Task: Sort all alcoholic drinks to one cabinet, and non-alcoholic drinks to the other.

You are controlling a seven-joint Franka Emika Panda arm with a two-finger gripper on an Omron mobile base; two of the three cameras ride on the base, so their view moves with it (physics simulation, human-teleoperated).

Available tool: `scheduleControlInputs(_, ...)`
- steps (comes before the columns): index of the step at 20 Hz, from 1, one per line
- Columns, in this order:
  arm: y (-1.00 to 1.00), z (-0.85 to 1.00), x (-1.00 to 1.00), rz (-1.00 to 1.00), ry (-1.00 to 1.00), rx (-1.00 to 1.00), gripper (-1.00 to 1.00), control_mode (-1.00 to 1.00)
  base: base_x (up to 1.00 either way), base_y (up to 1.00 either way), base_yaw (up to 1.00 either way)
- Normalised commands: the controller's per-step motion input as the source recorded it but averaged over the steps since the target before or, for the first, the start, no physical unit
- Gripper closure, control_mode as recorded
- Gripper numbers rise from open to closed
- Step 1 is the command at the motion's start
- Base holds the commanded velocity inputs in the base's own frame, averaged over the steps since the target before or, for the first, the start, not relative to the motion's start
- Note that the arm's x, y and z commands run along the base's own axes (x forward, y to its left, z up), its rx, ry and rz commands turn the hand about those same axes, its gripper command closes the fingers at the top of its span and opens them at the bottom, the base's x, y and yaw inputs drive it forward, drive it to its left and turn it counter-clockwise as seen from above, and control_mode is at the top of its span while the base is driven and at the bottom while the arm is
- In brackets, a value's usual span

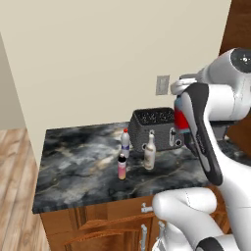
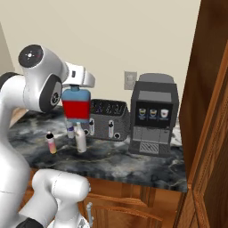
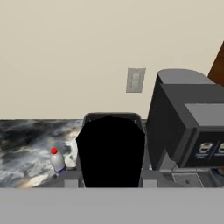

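Observation:
My gripper [image 2: 75, 94] hangs above the counter, shut on a bottle [image 2: 75, 108] with a red label and blue ends. From the left base the arm hides most of that bottle [image 1: 180, 118], and in the hand view it is a black shape [image 3: 111, 151]. Three drinks stand on the dark marble counter [image 1: 78, 166]: a clear red-capped bottle [image 1: 125, 142], a cream bottle [image 1: 150, 154] and a small pink and yellow bottle [image 1: 121, 167]. A tall reddish-brown cabinet [image 2: 209, 111] rises at the right end of the counter.
A dark grey toaster [image 2: 109, 118] stands against the wall behind the drinks. A coffee machine [image 2: 153, 118] sits to its right, next to the cabinet. Above them is a wall outlet [image 1: 163, 84]. Wooden drawers [image 1: 98, 220] lie under the counter.

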Motion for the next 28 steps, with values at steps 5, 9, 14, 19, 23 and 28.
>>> scheduleControlInputs(5, 0.09, 0.0, -0.02, 0.0, 0.0, 0.0, 1.0, 1.0, -0.26, 0.08, 0.0)
scheduleControlInputs(9, 0.0, 0.0, 0.0, 0.0, 0.0, 0.0, 1.0, 1.0, -0.79, 0.16, 0.0)
scheduleControlInputs(14, 0.0, 0.0, 0.0, 0.0, 0.0, 0.0, 1.0, 1.0, -0.7, 0.35, 0.0)
scheduleControlInputs(19, 0.0, 0.0, 0.0, 0.0, 0.0, 0.0, 1.0, 1.0, -0.31, 0.72, -0.12)
scheduleControlInputs(23, 0.0, 0.0, 0.0, 0.0, 0.0, 0.0, 1.0, 1.0, -0.15, 0.85, -0.31)
scheduleControlInputs(28, 0.0, 0.0, 0.0, 0.0, 0.0, 0.0, 1.0, 1.0, -0.36, 0.61, -0.37)
